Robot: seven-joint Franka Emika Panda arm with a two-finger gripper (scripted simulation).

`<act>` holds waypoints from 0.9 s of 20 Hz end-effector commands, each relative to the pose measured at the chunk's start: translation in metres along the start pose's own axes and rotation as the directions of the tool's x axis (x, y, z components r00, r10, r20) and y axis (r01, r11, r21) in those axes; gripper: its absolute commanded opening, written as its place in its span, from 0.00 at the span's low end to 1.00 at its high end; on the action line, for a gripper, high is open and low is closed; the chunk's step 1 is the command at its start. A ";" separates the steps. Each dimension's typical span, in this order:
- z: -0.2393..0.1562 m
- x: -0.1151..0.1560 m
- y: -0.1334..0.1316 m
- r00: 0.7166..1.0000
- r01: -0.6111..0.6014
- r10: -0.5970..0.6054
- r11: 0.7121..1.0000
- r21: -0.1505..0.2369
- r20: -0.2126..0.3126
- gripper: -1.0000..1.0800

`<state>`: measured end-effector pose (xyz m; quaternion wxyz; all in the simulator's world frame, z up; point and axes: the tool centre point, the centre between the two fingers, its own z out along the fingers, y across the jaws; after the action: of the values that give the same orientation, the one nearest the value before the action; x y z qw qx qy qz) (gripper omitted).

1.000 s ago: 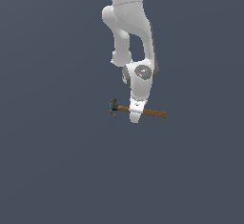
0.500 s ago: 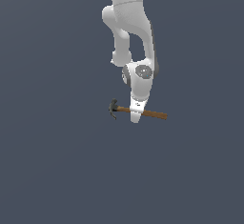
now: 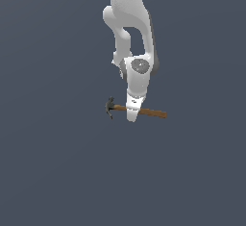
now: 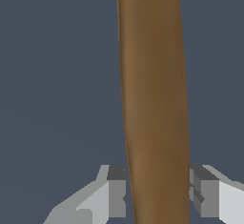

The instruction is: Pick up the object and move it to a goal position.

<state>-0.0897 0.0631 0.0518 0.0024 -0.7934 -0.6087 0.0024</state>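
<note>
Hammer [image 3: 144, 111] handle between jaws, head toward exterior view's left

Hammer handle [image 4: 152, 99]: brown wood, smooth, matt, faint lengthwise grain.
Hammer head [image 3: 110, 107]: dark grey metal, dull finish.
Pincer [image 4: 157, 197]: light grey plastic-looking body, smooth; finger pads [image 4: 116, 192] darker grey, matt.
Arm [image 3: 132, 32]: white shell, smooth, soft sheen; grey speckled disc on the wrist joint.
Ground [image 3: 53, 162]: flat slate-grey surface, matt, no texture.

White rounded arm [image 3: 129, 23] w/ grey joint disc [image 3: 140, 66]
</note>
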 end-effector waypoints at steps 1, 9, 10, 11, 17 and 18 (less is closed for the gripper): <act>-0.018 -0.009 0.006 1.000 0.000 0.000 1.000 -0.004 -0.001 0.00; -0.094 -0.051 0.030 1.000 -0.002 0.002 1.000 -0.004 -0.003 0.00; -0.104 -0.057 0.033 1.000 -0.002 0.002 1.000 -0.004 -0.003 0.00; -0.115 -0.063 0.036 1.000 -0.002 0.002 1.000 -0.004 -0.004 0.00; -0.177 -0.097 0.056 1.000 -0.004 0.004 1.000 -0.005 -0.005 0.00; -0.187 -0.103 0.059 1.000 -0.004 0.004 1.000 -0.005 -0.005 0.00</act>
<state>-0.0608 -0.0419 0.2211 0.0029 -0.7948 -0.6068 0.0000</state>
